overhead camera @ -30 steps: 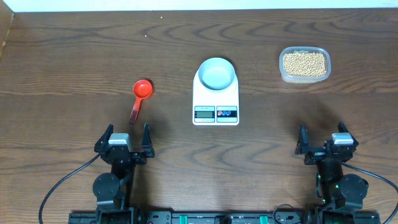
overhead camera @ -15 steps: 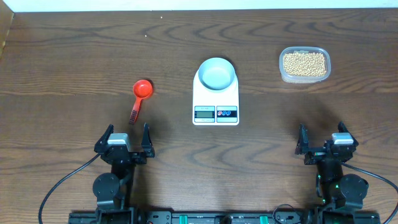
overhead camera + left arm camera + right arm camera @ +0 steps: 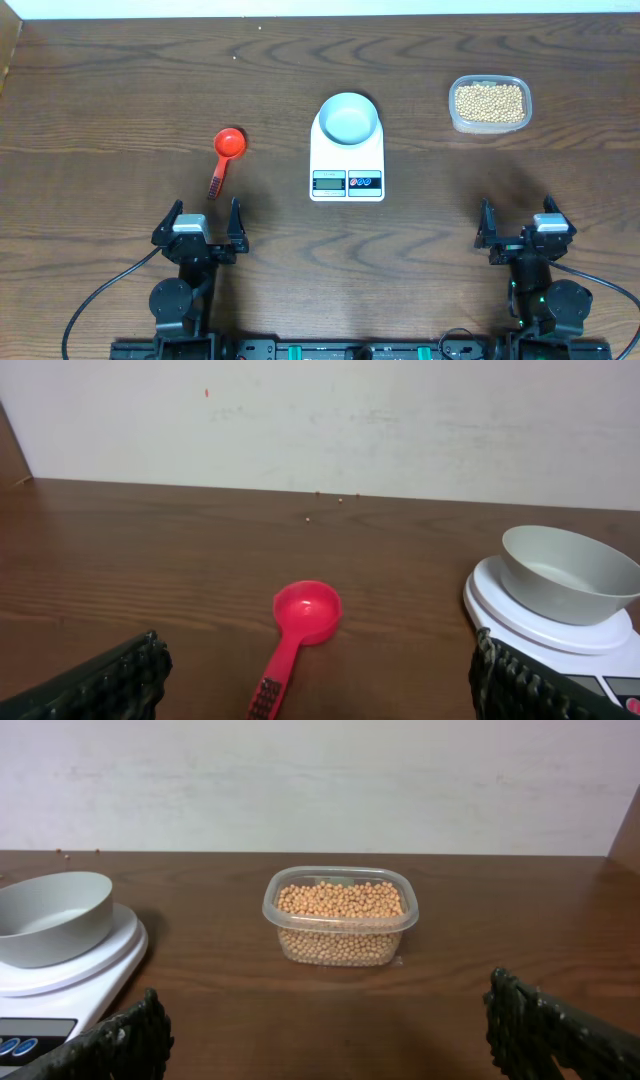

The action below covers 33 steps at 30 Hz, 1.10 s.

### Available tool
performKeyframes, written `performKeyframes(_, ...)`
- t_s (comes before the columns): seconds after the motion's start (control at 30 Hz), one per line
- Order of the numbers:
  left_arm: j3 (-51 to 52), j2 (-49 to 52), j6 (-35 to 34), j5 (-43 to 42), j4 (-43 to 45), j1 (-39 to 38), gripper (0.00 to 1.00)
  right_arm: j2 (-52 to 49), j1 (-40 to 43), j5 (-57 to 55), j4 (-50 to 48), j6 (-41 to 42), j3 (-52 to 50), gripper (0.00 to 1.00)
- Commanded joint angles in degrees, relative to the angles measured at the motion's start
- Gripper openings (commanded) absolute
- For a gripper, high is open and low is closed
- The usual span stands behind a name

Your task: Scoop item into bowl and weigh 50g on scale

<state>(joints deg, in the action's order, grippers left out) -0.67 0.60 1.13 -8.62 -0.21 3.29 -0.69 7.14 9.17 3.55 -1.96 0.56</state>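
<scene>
While the left claw and right claw stand wide open and empty at the counter's near edge, we see small round tan beans filling a clear tub far right, well apart from the pale-blue bowl on the white scale. Our left wrist view alone catches the red scoop from its handle end; the right wrist view shows beans through the tub's wall.

Overhead looks straight down; wrist views (low, facing the wall) both catch the scale.
</scene>
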Motion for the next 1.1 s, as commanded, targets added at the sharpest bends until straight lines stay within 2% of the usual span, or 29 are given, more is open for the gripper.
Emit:
performKeyframes(0.0, -0.2, -0.4, -2.0, -0.7, -1.9, 0.3, 0.98, 0.3, -0.5, -0.3, 0.0, -0.5, -0.2, 0.99)
performKeyframes(0.27, -2.6, 1.4, -4.7, -1.4, -2.4, 0.3, 0.98, 0.3, -0.5, -0.3, 0.0, -0.5, -0.2, 0.99)
performKeyframes(0.43, -6.5, 6.1, -4.9, -5.2, -3.0, 0.3, 0.98, 0.3, -0.5, -0.3, 0.0, -0.5, -0.2, 0.99)
performKeyframes(0.63, -13.9, 17.1, -4.9, -6.0, -4.4, 0.3, 0.98, 0.3, -0.5, -0.3, 0.0, -0.5, -0.2, 0.99)
performKeyframes(0.9, -25.9, 34.2, -4.8, -6.0, -10.5, 0.3, 0.98, 0.3, -0.5, -0.3, 0.0, -0.5, -0.2, 0.99)
performKeyframes(1.07, -28.5, 41.2, -4.8, -6.0, -9.6, 0.3, 0.98, 0.3, -0.5, -0.3, 0.0, -0.5, -0.2, 0.99)
